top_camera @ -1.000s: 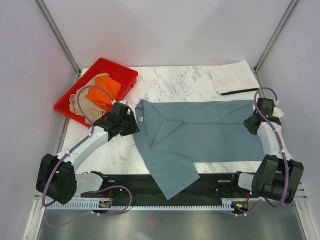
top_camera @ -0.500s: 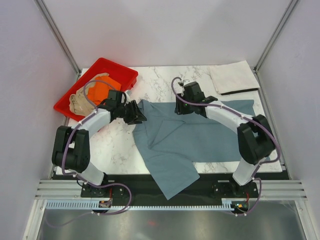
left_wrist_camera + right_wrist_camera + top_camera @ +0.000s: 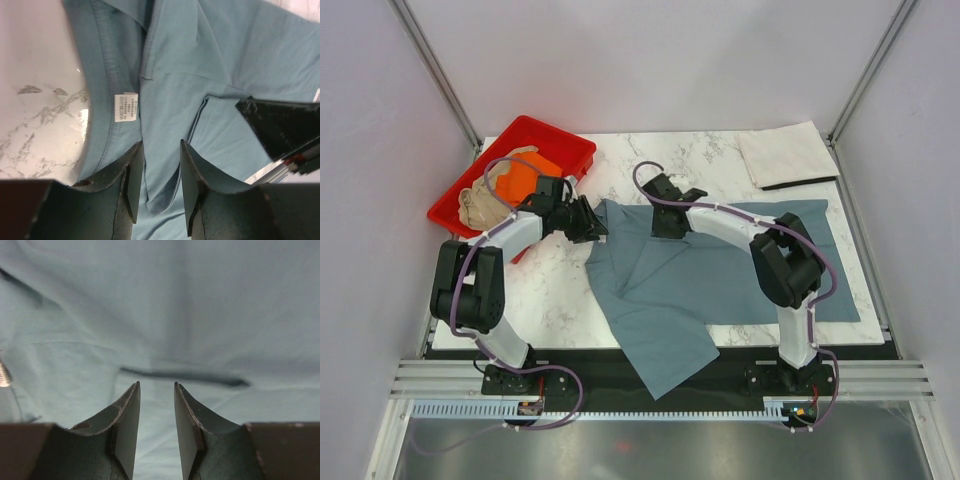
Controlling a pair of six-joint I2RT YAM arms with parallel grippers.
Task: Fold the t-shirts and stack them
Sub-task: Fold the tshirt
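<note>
- The red plastic tray (image 3: 560, 134) is sitting at the far left corner of the white marble-patterned table (image 3: 660, 160). It is holding the bright orange t-shirt (image 3: 525, 182) and the tan-beige t-shirt (image 3: 478, 207), both crumpled, with the tan one towards the tray's left end.
- The pale off-white t-shirt (image 3: 785, 152) is lying folded into a flat rectangle at the far right corner.
- The slate blue-grey t-shirt (image 3: 720, 270) is lying spread across the middle of the table, soft and creased. One part is reaching past the near edge. A small white label (image 3: 127, 106) is showing inside its collar.
- The left gripper (image 3: 161, 150) is standing at the collar, jaws narrowly apart, with cloth showing in the gap. I cannot tell whether any cloth is being pinched.
- The right gripper (image 3: 156, 386) is hanging over the blue-grey shirt's far middle, jaws apart, with nothing between them.
</note>
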